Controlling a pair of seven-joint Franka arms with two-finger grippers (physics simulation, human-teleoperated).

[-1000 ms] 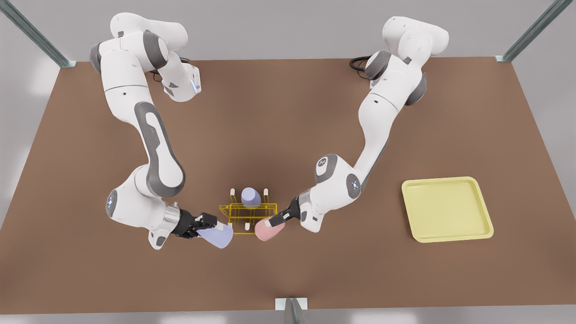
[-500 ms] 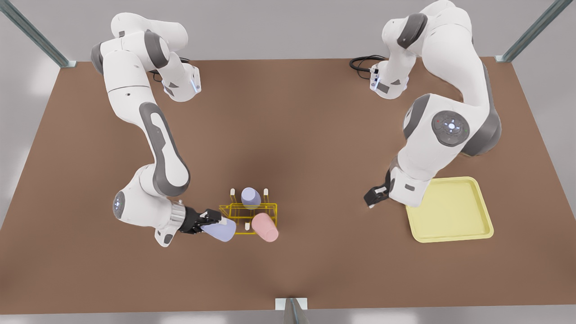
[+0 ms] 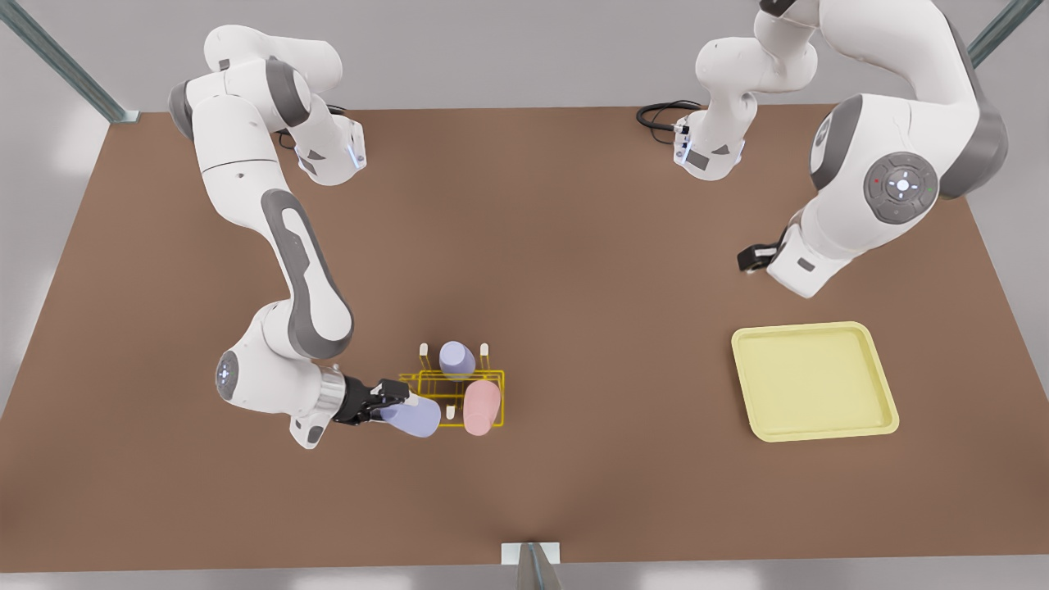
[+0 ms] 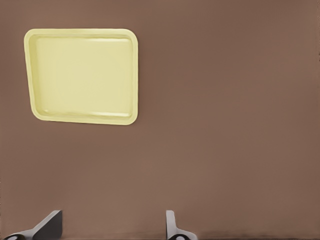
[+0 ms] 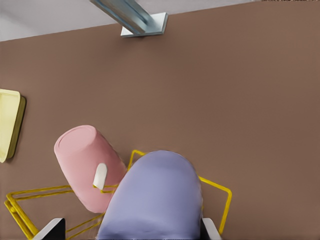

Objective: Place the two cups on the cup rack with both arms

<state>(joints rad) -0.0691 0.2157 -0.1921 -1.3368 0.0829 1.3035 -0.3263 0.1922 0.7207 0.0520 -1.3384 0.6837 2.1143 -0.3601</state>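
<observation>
The right pincer [image 3: 392, 405], at the front view's left, is open around a lavender tapered tumbler [image 3: 416, 416] tilted over the near corner of the small bright-yellow wire rack [image 3: 492, 378] on the brown tabletop [image 3: 533, 246]. A pale pink tumbler [image 3: 481, 407] sits on the rack just beside it, and another lavender tumbler [image 3: 456, 359] behind. The left pincer [image 3: 752, 259] hangs released, fingers [image 4: 172, 227] spread, above the tabletop near the pale-yellow square tray [image 3: 881, 385]
</observation>
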